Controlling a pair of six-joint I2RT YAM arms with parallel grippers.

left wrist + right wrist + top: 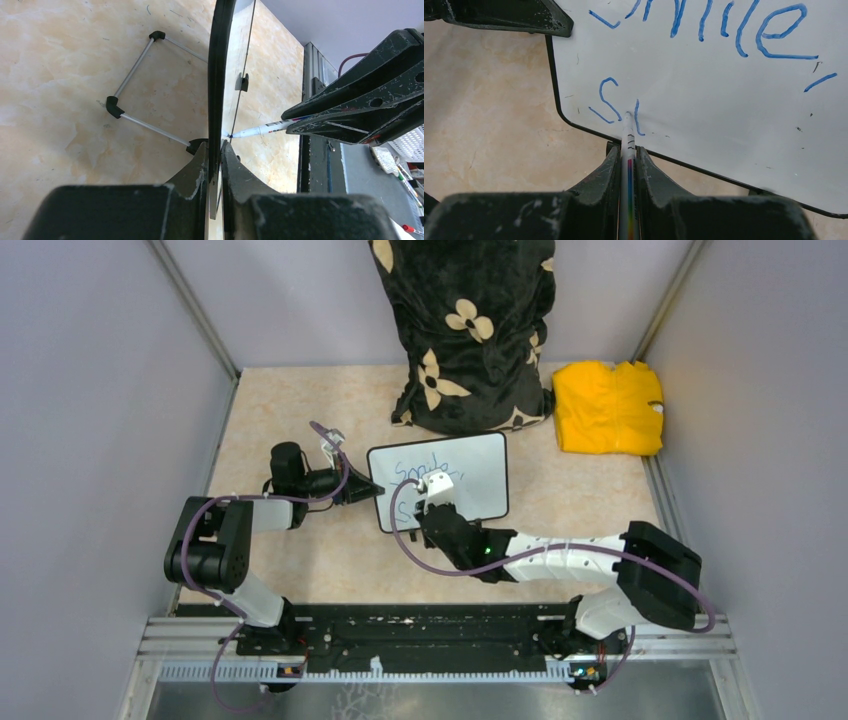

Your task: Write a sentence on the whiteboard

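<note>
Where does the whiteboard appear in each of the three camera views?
Top external: the whiteboard is at the centre.
Left wrist: edge-on, its dark frame runs up the middle.
Right wrist: its white face fills the upper right, beyond the marker.
Shared landmark: the left hand clamping the board's edge, at the top left in the right wrist view.

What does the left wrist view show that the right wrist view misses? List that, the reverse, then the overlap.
Left wrist only: a grey metal rod stand with black corner joints, on the side of the white dark-framed whiteboard away from the white-barrelled marker. Right wrist only: the blue handwritten text, "Smile," plus a started second line. Both: whiteboard, marker tip touching it, beige marbled tabletop.
</note>
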